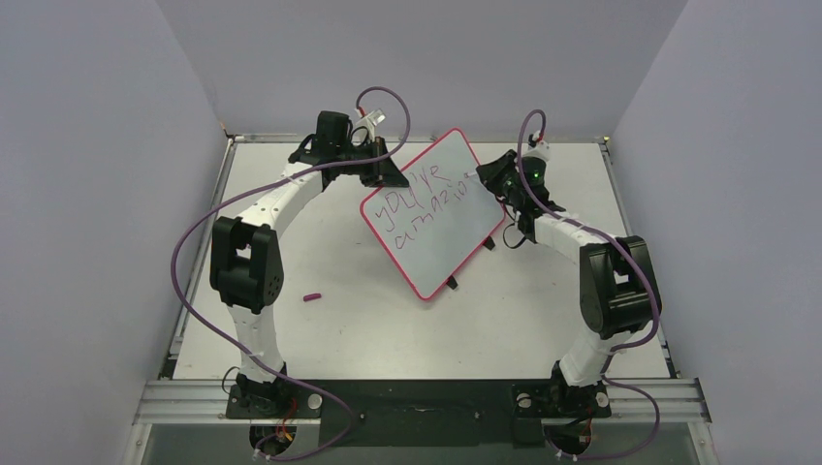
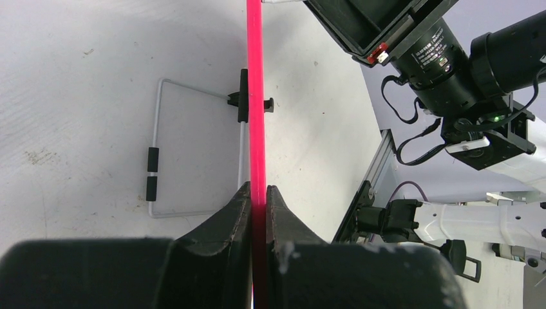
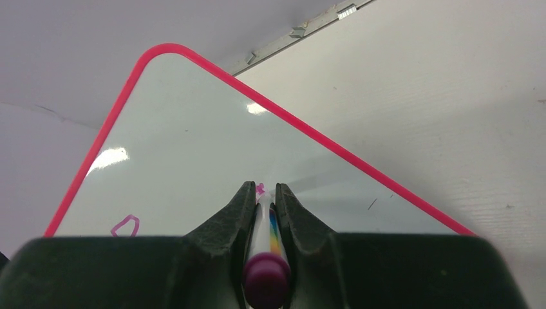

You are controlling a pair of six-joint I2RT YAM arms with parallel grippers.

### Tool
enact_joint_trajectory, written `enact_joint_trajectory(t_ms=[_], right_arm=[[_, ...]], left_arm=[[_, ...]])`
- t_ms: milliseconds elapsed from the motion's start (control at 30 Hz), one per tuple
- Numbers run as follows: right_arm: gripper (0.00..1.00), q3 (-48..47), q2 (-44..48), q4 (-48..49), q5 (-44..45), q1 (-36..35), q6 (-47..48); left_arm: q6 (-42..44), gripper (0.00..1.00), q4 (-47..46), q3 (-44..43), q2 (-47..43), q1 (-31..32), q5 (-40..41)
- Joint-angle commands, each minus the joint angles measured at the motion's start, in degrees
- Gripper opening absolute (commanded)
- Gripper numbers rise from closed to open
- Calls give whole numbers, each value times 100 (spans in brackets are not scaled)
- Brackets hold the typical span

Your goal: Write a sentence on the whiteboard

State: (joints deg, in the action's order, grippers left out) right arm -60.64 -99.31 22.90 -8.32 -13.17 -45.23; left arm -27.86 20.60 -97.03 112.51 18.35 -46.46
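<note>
our left gripper (image 2: 257,196) clamps the whiteboard (image 1: 441,242) by its 10 o'clock rim, bracing it tilted mid-table; our right gripper (image 3: 264,193), at 2 o'clock, pinches the marker (image 3: 266,254), tip at the sentence (image 1: 424,199).

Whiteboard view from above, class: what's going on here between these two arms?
The left tool is shut on the red rim of the whiteboard, holding it tilted. The right tool grips a marker pen with its tip against or just off the board. Two scrawled lines of purple lettering are already on it. A small purple piece, perhaps the pen's cap, lies on the table.
</note>
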Motion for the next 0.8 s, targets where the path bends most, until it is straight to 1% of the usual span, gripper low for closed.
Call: enact_joint_trajectory(t_ms=[0,767], right_arm=[[0,209,117,226,58,-6,102],[0,821,394,399,110,-91,59]], left_arm=[[-37,0,-480,-158,-518,46,-573],[-61,0,-486,-167,-541,46,-582]])
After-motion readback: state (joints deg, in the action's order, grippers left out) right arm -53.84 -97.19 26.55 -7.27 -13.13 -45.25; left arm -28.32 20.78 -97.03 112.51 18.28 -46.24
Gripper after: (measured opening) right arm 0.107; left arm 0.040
